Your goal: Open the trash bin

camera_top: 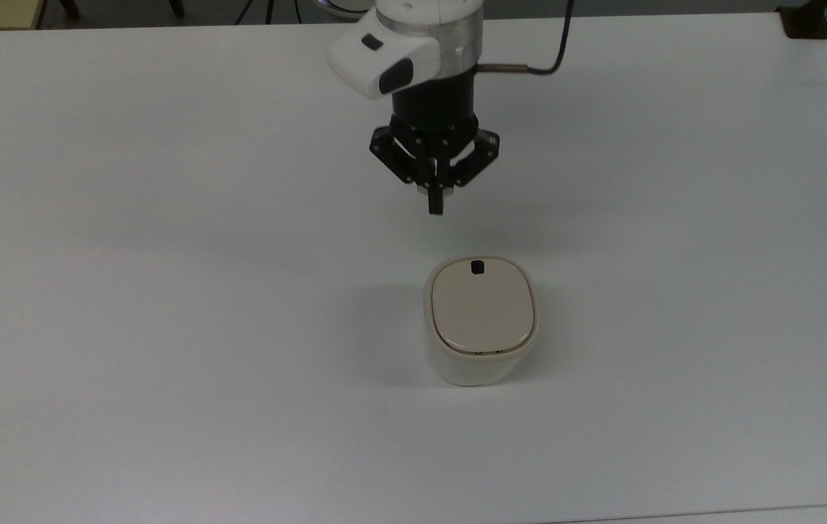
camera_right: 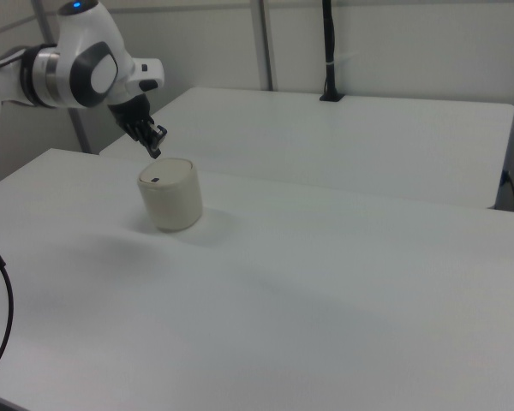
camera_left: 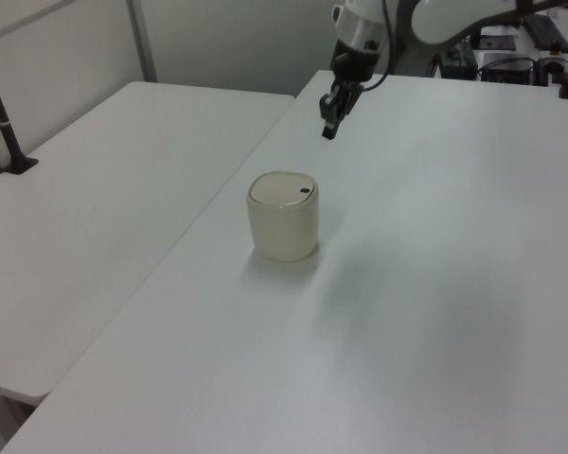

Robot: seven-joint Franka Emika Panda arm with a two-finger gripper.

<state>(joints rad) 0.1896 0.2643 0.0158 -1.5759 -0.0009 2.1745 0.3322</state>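
In the top view the gripper [camera_top: 435,207] hung above the white table [camera_top: 166,291] with its two dark fingers pinched together on nothing; the trash bin [camera_top: 481,320] stood just below it and a little toward the top view's right, its black button [camera_top: 478,267] on the rim nearest the tool; the lid [camera_top: 482,306] was flat, smooth, beige and shut, a rounded square.

In the left view the gripper [camera_left: 329,129] pointed down, higher than the bin [camera_left: 284,218] and off toward the left view's upper right, apart from it; the cream plastic body looked glossy and plain.

In the right view the gripper [camera_right: 155,151] sat close above the bin's [camera_right: 170,195] far rim, the button [camera_right: 154,181] just beneath; whether they touched I could not tell.
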